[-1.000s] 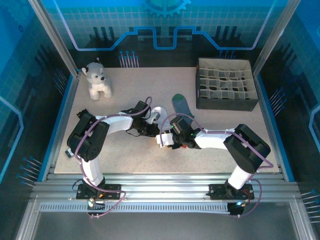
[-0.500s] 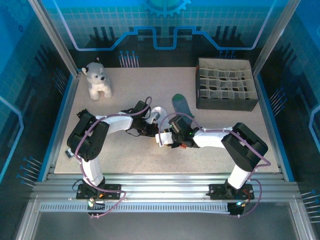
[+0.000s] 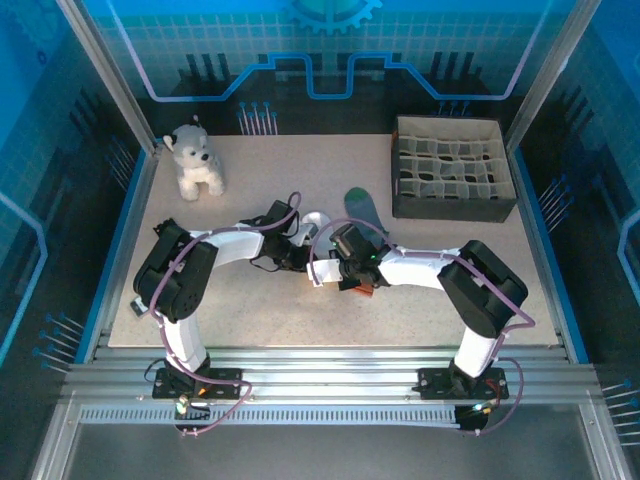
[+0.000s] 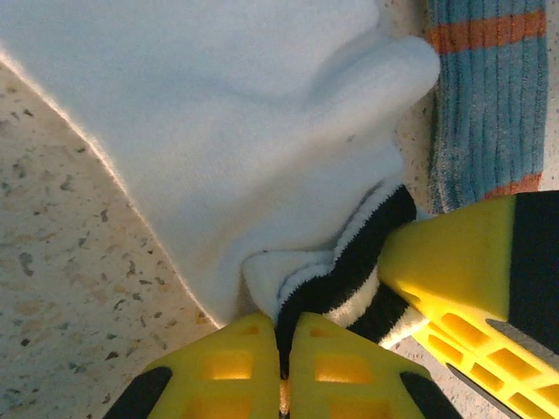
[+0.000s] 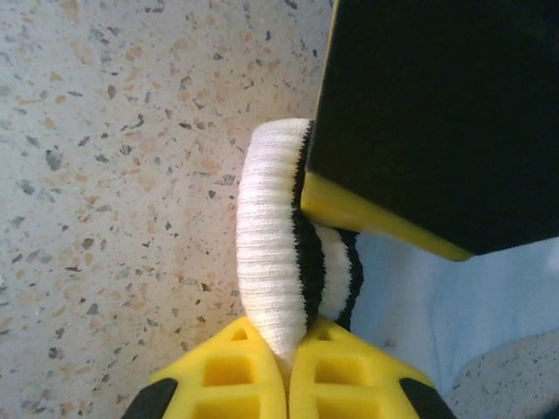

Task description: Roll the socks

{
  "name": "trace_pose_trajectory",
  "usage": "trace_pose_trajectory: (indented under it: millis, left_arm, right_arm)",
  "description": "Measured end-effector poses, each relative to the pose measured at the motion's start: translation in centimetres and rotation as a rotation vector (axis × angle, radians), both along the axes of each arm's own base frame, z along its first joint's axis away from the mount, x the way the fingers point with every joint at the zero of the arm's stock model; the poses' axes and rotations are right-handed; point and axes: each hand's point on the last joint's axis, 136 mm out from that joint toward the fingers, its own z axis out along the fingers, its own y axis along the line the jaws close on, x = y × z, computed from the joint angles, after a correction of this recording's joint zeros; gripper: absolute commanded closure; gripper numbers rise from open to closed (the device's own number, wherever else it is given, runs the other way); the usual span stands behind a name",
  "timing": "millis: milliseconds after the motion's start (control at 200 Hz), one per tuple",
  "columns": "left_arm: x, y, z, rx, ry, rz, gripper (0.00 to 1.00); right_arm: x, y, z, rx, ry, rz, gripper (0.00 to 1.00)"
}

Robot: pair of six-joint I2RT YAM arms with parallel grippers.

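1. While both grippers pinch the striped cuff of the white sock (image 4: 244, 131), you are at the very start of the roll. The left gripper (image 4: 284, 353) is clamped tight on the cuff's fold, and the right gripper (image 5: 288, 362) is clamped tight on its ribbed edge, right beside it.
2. The white sock lies at the middle of the tabletop (image 3: 260, 320), its body running toward 12 o'clock from the grippers. The teal-green sock (image 3: 362, 208) lies just beside it at 1 o'clock, untouched.
3. Next, by my judgement, you need to turn the cuff over toward the toe with both wrists together. The two sets of fingers are almost touching, so mind a clash.
4. Bare tabletop lies open from 6 to 9 o'clock. The divided box (image 3: 450, 168) at 2 o'clock and the plush dog (image 3: 195, 160) at 10 o'clock stand well apart from the work. The near edge at 6 o'clock is closer than the far one.
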Motion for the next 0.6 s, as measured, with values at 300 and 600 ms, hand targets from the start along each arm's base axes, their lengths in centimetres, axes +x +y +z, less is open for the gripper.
trace_pose_trajectory:
  millis: [300,600]
  left_arm:
    - [-2.2,0.6,0.6,-0.065,-0.042,-0.012,0.78]
    - [-0.5,3.1,6.7,-0.12,-0.299,-0.004,0.74]
  right_arm:
    - [-3.1,0.4,1.2,0.006,0.244,0.012,1.0]
    - [-6.2,-0.6,0.4,-0.008,0.501,-0.043,1.0]
